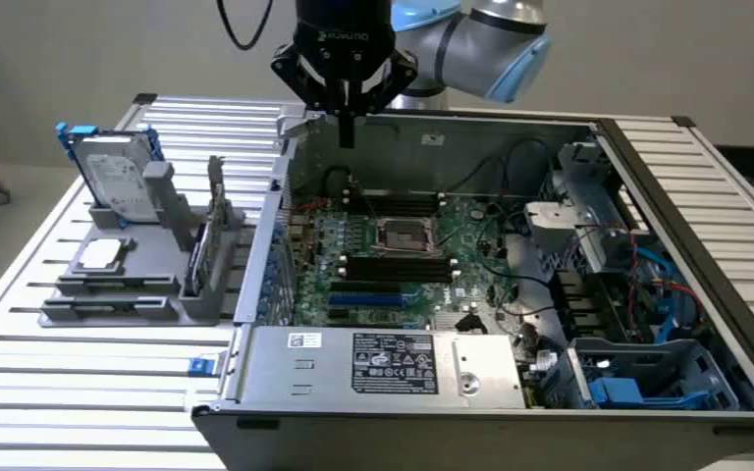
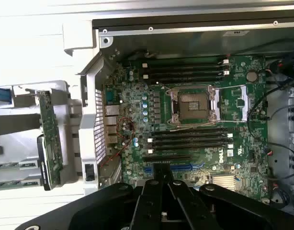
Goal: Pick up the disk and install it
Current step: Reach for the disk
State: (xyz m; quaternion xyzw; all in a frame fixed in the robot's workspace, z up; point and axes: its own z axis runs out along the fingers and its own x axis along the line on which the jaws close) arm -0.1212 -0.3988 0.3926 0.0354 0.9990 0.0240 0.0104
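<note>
The fingers are clenched together with nothing between them. They hang point-down over the inside of the open case. In the wrist view the shut fingers sit over the board inside the case, above the edge of the board with the blue slots.

The disk is outside the case, off to the exterior view's left of it and well apart from the fingers. It stands upright on its edge in a grey rack on the slatted worktop, with its blue frame showing at the top.

A small silver chip lies flat on the rack in front of the disk. A green card stands in the rack, just beside the case's outer wall. Inside the case, a labelled grey box runs along the near wall. A blue cage fills the near corner at the exterior view's right.
</note>
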